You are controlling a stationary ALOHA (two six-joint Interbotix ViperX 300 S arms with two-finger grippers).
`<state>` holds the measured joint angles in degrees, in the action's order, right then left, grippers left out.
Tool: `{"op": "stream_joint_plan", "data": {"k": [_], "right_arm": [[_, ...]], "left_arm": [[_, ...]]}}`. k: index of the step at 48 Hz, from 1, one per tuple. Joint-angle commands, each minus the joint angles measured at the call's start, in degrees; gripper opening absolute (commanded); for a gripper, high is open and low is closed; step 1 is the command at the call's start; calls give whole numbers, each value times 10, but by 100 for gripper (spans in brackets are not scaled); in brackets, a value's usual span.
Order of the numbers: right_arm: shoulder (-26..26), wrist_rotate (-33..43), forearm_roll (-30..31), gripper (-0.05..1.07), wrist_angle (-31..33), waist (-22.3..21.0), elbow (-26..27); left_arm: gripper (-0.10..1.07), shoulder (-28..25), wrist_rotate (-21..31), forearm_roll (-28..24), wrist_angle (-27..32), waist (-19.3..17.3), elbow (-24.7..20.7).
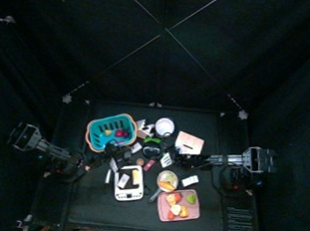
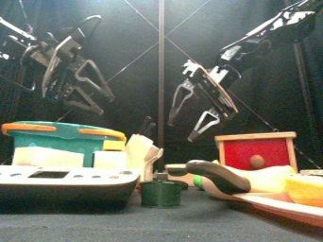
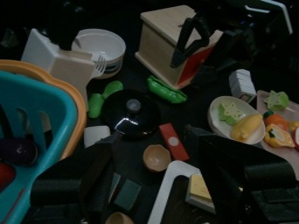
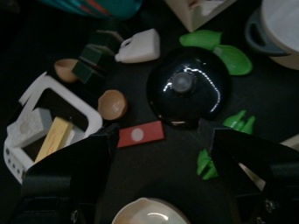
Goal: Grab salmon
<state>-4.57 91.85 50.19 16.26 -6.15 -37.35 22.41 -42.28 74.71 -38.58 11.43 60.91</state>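
A flat red piece with a pale oval mark (image 4: 140, 134), which I take for the salmon, lies on the black table beside a glossy black dome (image 4: 187, 83). It shows again as the salmon (image 3: 172, 140) in the left wrist view. My right gripper (image 4: 163, 140) is open wide above it, so the piece shows between the two jaws without touching them. In the front view the right gripper (image 2: 202, 104) hangs well above the table. My left gripper (image 3: 152, 153) is also open and holds nothing. It hangs high at the left as the left gripper (image 2: 76, 80).
A teal basket (image 3: 47, 114) stands at the left, and a wooden box with a red face (image 2: 256, 151) at the right. A white toy device (image 2: 63, 184) sits at the front, with a pink plate of fruit (image 1: 179, 204) beside it. Green pieces (image 4: 208, 39) and a brown egg-like piece (image 4: 112, 103) crowd the middle.
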Motion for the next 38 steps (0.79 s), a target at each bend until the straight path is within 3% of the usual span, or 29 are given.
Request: {"op": "stream_joint_plan", "data": {"k": [1,9,17,23,27,33,38], "right_arm": [[-18,-2,-5,101,1,-6,16],[-5,-1,-19,101,25,-4,33],[-2,-4,-18,101,62,14,68],[5,-45,-49,101,84,21,94],[18,-86,-117,101,120,21,117],[38,-229,-220,101,195,21,162],[52,-374,-305,101,221,18,198]], "left_arm": [[93,29,-2,-40,73,-54,4],[93,54,-2,-145,142,-103,23],[93,68,5,-266,164,-112,27],[93,76,4,-290,165,-114,26],[94,83,3,-292,164,-123,27],[93,98,1,-294,168,-132,36],[94,111,2,-296,169,-131,54]]}}
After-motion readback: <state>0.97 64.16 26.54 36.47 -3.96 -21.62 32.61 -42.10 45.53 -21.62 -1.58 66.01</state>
